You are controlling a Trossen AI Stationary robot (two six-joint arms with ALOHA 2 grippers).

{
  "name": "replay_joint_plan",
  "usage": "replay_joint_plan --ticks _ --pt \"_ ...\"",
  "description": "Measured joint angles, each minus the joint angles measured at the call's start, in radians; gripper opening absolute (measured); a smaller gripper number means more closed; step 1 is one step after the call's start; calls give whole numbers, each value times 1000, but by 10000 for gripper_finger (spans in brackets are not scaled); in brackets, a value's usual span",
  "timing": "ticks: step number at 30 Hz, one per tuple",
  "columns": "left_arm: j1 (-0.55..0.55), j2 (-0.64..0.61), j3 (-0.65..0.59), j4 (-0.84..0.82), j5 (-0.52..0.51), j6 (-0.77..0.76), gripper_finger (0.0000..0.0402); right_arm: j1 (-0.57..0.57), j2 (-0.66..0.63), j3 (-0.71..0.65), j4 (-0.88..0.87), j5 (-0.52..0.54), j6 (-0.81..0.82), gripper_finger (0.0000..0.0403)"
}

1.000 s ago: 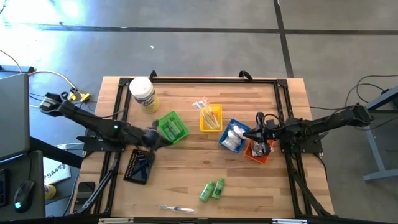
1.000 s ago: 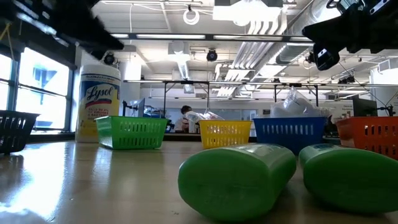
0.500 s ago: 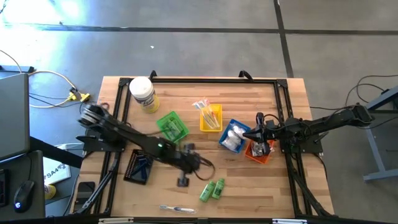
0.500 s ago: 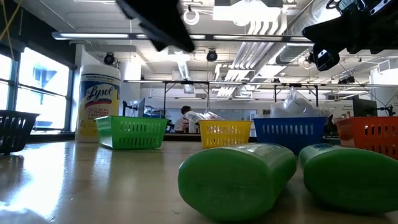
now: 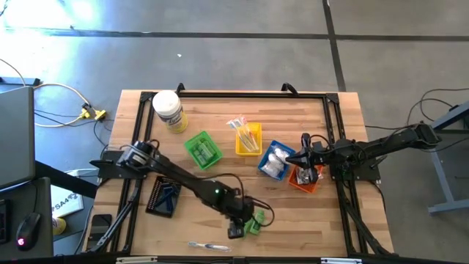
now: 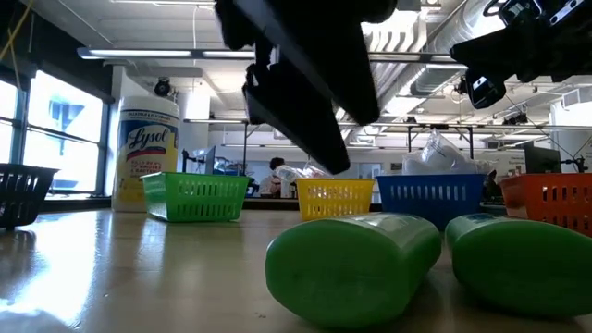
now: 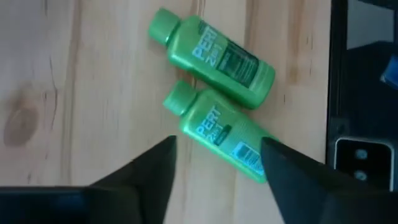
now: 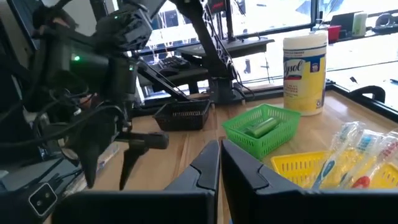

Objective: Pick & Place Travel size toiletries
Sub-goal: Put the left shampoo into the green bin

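Note:
Two small green bottles point(image 7: 211, 56) point(image 7: 221, 134) lie side by side on the wooden table near its front edge; the high view shows them as a pair point(image 5: 254, 220), and they fill the foreground of the low view point(image 6: 351, 268) point(image 6: 523, 259). My left gripper point(image 7: 217, 165) hangs open just above the nearer bottle, tipped steeply down, one finger on either side and touching nothing; it also shows in the high view point(image 5: 238, 229). My right gripper point(image 5: 302, 158) waits shut over the blue and orange trays. A wrapped toothbrush point(image 5: 209, 246) lies at the near edge.
A row of trays runs across the table: black point(image 5: 165, 196), green point(image 5: 203, 149) with a green tube inside, yellow point(image 5: 248, 139) with toothbrushes, blue point(image 5: 275, 160) with white packets, orange point(image 5: 306, 178). A large white wipes jar point(image 5: 168, 110) stands at the far left.
My left arm has swung out from over the green tray toward the table's near edge and its right, ending above the two green bottles. Its gripper has tipped from nearly level to pointing steeply down. The bottles have stayed put.

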Motion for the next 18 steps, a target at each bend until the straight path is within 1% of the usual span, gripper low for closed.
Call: replay_joint_plan --ticks 4,7,9,11,13,15,18 --pt "-19 49 62 -13 -5 -78 277 0 5 0 -3 2 11 9" --pt "-20 90 95 -20 -24 -137 298 0 6 0 2 4 12 9" --pt "-19 107 104 -74 -40 -161 304 0 6 0 4 6 12 9" --pt "-18 129 115 -43 -45 -191 306 0 6 0 3 6 14 9" --pt "-17 131 114 -74 -67 -211 306 0 6 0 8 4 16 9" --pt "-17 153 119 -51 -77 -226 306 0 6 1 5 5 16 9" --pt "-17 161 118 -100 -95 -224 306 0 6 1 8 5 16 9"
